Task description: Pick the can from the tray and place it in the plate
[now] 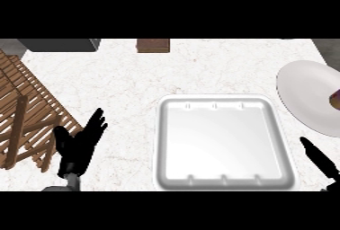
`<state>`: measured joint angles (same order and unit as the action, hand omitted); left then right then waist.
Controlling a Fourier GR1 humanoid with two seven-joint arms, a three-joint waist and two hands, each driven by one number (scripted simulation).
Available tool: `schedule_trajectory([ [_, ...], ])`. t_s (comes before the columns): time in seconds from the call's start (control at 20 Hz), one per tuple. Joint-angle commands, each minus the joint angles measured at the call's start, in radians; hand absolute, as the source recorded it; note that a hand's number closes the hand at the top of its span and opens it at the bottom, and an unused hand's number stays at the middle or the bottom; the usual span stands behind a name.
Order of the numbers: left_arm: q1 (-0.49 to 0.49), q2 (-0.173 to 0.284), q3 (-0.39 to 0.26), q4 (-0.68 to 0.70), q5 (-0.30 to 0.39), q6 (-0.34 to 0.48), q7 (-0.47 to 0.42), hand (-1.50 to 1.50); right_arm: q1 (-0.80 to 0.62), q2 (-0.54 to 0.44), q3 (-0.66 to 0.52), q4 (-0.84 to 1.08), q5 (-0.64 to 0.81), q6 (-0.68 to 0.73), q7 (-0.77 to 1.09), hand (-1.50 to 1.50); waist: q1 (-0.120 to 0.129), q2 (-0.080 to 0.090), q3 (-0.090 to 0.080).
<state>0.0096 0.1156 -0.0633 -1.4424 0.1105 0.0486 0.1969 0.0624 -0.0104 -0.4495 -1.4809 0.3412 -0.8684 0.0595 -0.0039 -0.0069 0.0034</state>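
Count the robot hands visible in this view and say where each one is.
2. The left hand rests open at lower left beside the wooden rack; the right hand shows only partly at the lower right edge, by the tray.

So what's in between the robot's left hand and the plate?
The white tray lies between the left robot hand and the plate, in the head view.

A white stone counter (119,81) with faint reddish veins fills nearly the whole view. At the left edge a slatted wooden rack (26,112) lies across it, its brown bars running on a slant. At the far side a dark grey box (60,44) sits in the left corner, and a small brown wooden block (153,45) stands near the middle. The light is even and soft.
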Motion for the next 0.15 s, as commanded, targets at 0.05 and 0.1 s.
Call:
schedule_trajectory([
  [0.05, 0.012, -0.026, -0.021, -0.032, -0.023, 0.027, 0.085, 0.0, 0.007, 0.01, 0.074, -0.051, 0.108, -0.058, 0.145, -1.5, 0.004, 0.007, -0.004],
  [0.1, -0.026, -0.039, 0.0, 0.077, -0.021, 0.011, -0.005, 0.0, 0.069, 0.01, 0.178, -0.018, 0.016, -0.164, 0.067, -1.5, 0.001, 0.007, -0.003],
])
